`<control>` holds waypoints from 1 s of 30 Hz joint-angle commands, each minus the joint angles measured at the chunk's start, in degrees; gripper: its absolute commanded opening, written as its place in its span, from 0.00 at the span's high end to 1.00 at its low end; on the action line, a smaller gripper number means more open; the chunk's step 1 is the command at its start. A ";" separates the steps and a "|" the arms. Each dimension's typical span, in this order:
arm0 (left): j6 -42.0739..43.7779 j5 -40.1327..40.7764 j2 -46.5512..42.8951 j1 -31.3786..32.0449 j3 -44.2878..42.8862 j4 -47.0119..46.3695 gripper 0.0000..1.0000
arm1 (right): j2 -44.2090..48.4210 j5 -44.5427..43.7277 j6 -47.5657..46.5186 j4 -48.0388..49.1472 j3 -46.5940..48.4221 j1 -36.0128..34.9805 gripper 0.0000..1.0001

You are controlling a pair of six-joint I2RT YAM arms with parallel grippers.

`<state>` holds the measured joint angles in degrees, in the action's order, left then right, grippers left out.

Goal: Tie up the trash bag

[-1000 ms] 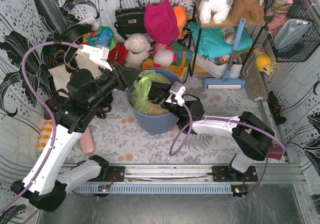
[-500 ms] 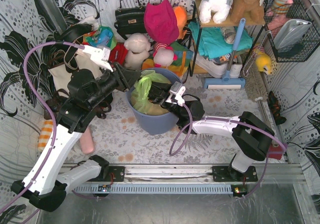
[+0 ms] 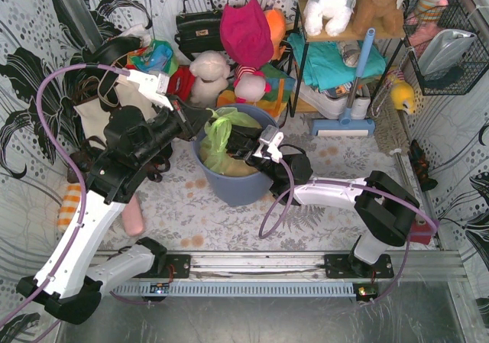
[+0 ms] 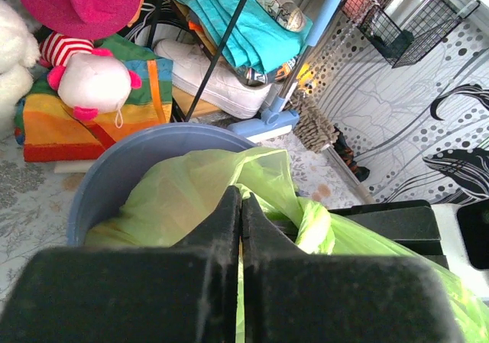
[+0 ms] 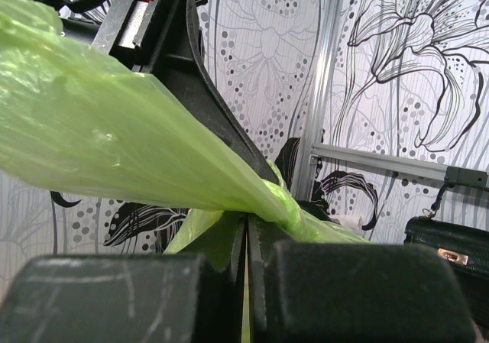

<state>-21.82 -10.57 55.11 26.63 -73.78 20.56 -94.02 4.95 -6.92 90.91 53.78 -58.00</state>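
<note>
The left gripper has its jaws pinched on the trash bag above the blue bin. The right gripper has its jaws clamped on the bag's twisted neck. Lettering is too small to read.

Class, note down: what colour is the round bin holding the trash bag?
The bin is blue-grey, clearest in the top external view.

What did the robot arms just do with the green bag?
The left arm stayed at the bag and its jaws shut on the plastic. The right arm stayed where it was, its jaws pinching the bag. The bin did not move.
</note>
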 commanded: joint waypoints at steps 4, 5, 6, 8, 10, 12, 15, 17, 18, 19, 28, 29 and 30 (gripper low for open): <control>0.80 -0.47 -0.37 0.17 -1.19 -4.31 1.00 | 3.56 -1.64 3.42 6.38 -1.91 -0.41 1.00; 0.82 -0.28 -0.36 0.13 -1.27 -4.62 1.00 | 4.21 -2.17 3.70 6.38 -2.76 -0.37 0.98; 0.88 -0.10 -0.38 0.10 -1.33 -4.95 1.00 | 5.06 -2.55 3.93 6.37 -3.85 -0.36 0.92; 0.91 0.32 -0.40 0.17 -1.36 -5.68 1.00 | 7.14 -3.68 4.81 6.42 -6.12 -0.41 0.77; 1.05 0.67 -0.52 0.14 -1.41 -6.16 1.00 | 9.48 -4.82 5.63 6.32 -8.74 -0.42 0.69; 1.12 0.85 -0.41 0.14 -1.60 -6.24 1.00 | 11.88 -5.79 6.25 6.02 -11.34 -0.39 0.64; 1.13 0.88 -0.10 0.12 -1.68 -6.46 1.00 | 17.20 -7.17 7.32 2.89 -14.47 -0.38 0.59; 1.01 0.59 -0.01 0.09 -1.63 -6.85 1.00 | 21.35 -9.44 10.37 -3.44 -15.67 -0.37 0.54; 0.96 0.45 0.05 0.04 -1.60 -7.04 1.00 | 23.61 -10.58 12.30 -8.07 -15.53 -0.36 0.52; 0.95 0.34 0.17 0.08 -1.55 -7.21 1.00 | 26.03 -11.43 13.98 -13.42 -14.62 -0.43 0.51; 1.19 -0.22 1.17 0.07 -2.23 -7.46 1.00 | 30.98 -14.87 43.23 -79.87 12.14 -0.36 0.43; 1.23 -0.24 1.26 0.07 -2.32 -7.40 1.00 | 30.58 -13.91 45.82 -82.59 13.84 -0.36 0.41; 1.25 -0.20 1.31 0.07 -2.45 -7.38 1.00 | 30.09 -13.15 48.32 -84.86 15.22 -0.38 0.40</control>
<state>-21.71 -10.55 56.23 26.63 -74.17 16.99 -62.63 -9.06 25.78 31.88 63.26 -58.11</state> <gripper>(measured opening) 0.010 0.578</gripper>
